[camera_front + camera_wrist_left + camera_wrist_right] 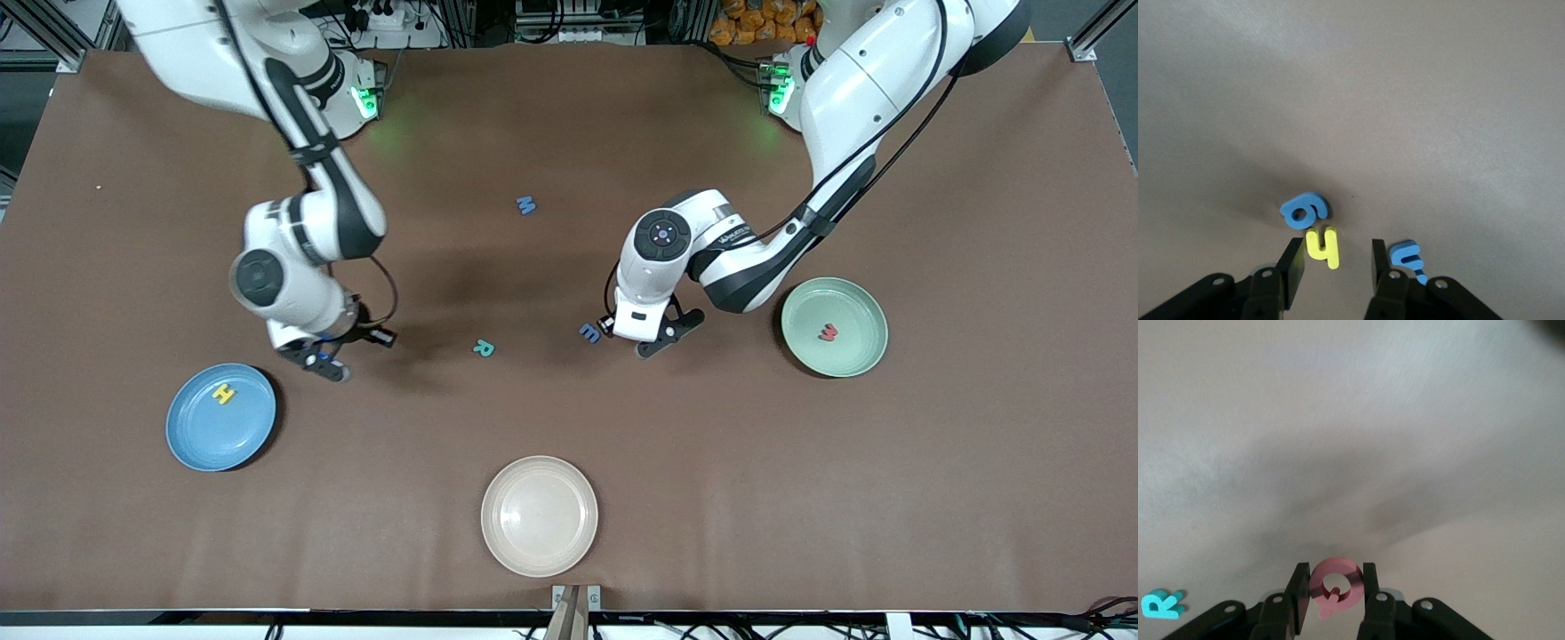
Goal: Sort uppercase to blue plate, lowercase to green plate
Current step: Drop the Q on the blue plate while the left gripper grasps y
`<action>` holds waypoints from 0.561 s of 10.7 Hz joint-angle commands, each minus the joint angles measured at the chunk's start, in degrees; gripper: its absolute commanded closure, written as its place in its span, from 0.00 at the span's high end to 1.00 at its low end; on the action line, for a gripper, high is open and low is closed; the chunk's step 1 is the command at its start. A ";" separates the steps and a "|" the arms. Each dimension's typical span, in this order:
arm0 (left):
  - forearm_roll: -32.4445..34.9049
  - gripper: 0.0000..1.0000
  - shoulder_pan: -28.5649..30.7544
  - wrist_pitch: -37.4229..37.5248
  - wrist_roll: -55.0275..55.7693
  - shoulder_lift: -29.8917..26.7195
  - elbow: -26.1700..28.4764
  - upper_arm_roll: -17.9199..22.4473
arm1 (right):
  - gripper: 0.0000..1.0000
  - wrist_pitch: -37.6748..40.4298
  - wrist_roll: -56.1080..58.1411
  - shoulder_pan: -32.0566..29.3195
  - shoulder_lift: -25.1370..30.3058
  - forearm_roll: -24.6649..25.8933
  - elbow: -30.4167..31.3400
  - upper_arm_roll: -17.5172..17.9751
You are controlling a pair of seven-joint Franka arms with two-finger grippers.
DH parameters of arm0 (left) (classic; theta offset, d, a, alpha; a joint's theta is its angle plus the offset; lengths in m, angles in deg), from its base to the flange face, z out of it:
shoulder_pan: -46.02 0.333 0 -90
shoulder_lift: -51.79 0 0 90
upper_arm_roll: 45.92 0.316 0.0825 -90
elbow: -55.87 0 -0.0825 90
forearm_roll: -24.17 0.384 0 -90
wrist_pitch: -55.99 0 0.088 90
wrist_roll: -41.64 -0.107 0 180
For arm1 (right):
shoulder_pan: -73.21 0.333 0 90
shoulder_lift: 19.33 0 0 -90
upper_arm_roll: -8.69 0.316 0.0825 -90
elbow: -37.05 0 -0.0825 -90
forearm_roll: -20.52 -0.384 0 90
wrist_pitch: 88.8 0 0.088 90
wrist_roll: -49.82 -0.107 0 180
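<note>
Over the counter (569, 418) just beside the blue plate (191, 436), we have the right gripper (1332, 595) pinched on the red Q (1333, 587); the grip looks thin and near the letter's edge, so it could twist or drop short of the plate, where the yellow H (224, 392) already lies. Our left gripper (1333, 263) stands partly open above the yellow h (1323, 247), with the blue g (1305, 209) touching it and the blue m (1408, 260) just beside one finger. Closing here could nudge or drag a neighbour. The green plate (858, 302) holds the red w (829, 332); the teal R (482, 348) and blue M (526, 205) wait.
</note>
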 commanded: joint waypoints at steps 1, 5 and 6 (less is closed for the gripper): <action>-0.56 0.48 -1.73 -1.10 1.31 0.81 -1.11 1.54 | 0.00 6.69 13.80 -6.71 -0.39 -0.76 -3.86 0.69; -0.20 0.47 -2.87 -1.80 2.10 1.60 -0.49 2.95 | 0.00 9.08 40.53 -13.76 -2.58 6.78 -8.43 0.69; -0.20 0.47 -2.96 -1.80 2.10 1.60 0.20 3.04 | 0.00 9.09 46.68 -14.90 -2.93 7.49 -8.97 0.69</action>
